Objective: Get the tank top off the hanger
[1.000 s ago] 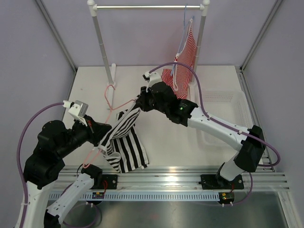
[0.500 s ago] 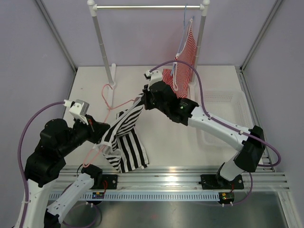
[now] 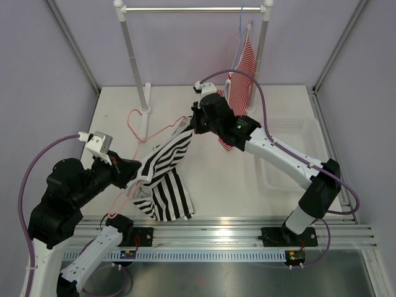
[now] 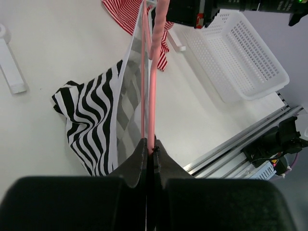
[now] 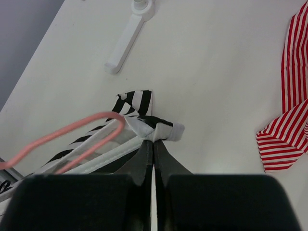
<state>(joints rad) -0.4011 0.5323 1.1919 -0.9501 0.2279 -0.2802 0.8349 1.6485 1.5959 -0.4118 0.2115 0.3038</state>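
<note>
Left gripper (image 4: pixel 150 150): fingers pressed together, pinching the lower wire of the hanger (image 4: pixel 152 96), which it holds off the table (image 3: pixel 235 179). Hanger: thin pink wire, stiff but springy, hook end pointing to the far left; likely light and easily twisted, so it is best kept pinched on the bare wire. Tank top (image 3: pixel 164 185): soft sleeveless knit with bold black and white stripes and white bound edges. Its lower part lies crumpled on the table near the front edge, and its upper part is drawn taut up and to the right, with the hanger threaded inside. It is limp and light and will probably stretch before it slides, so the bound strap edge is the soundest hold. Right gripper (image 5: pixel 153 142): fingers closed, clamping a bunched white strap edge beside the hanger's rounded shoulder. Further right: red-and-white striped top (image 3: pixel 244 68) hanging from the rail; white perforated plastic basket (image 3: pixel 309 133).
</note>
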